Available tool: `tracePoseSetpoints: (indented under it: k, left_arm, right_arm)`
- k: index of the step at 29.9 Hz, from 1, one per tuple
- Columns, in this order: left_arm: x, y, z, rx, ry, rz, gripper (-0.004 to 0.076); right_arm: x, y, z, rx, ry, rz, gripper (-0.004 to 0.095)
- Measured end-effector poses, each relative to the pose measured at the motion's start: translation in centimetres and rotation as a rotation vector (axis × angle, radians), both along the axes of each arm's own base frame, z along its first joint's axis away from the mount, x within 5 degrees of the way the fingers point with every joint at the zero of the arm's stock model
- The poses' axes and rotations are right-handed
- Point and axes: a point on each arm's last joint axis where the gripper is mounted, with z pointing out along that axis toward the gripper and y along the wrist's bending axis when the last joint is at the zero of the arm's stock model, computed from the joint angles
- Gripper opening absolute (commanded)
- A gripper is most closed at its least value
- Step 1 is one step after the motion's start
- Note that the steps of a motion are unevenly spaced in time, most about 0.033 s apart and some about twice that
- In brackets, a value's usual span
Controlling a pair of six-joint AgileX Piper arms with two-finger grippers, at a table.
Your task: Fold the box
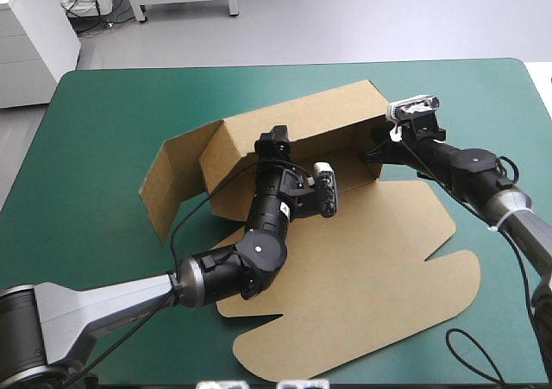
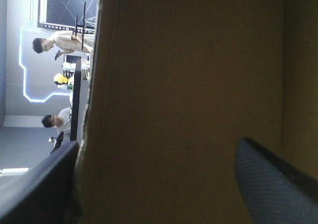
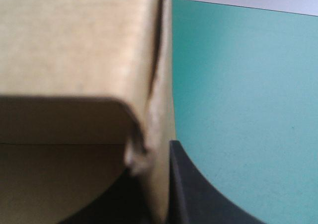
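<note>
We judge the box [image 1: 345, 260] half folded: walls up at twelve o'clock, tucking not yet done. Our left jaws gape; right jaws pinch a wall.

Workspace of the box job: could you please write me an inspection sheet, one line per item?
surface: table with teal-green cover, lying flat.
job's things: brown box, back wall raised, side flap standing, large part flat toward the near edge.
clutter: nothing seen.
grippers: left gripper open at the raised wall; right gripper shut on the wall's right end.
cables: nothing seen apart from the robot's own.
surroundings: nothing seen that bears on the job.
</note>
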Motion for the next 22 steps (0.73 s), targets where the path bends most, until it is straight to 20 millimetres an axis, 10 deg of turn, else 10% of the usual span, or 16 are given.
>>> tracePoseSetpoints:
  k: [10, 22]
  left_arm:
    - [-1.3, -0.7, 0.0, 0.002, -0.003, -0.005, 0.0544]
    - [-1.3, 0.3, -0.5, -0.019, 0.060, 0.120, 0.0015]
  right_arm:
    - [2.5, 0.2, -0.6, 0.015, 0.080, -0.049, -0.0005]
    - [2.1, 0.1, -0.8, 0.001, 0.195, -0.061, -0.0005]
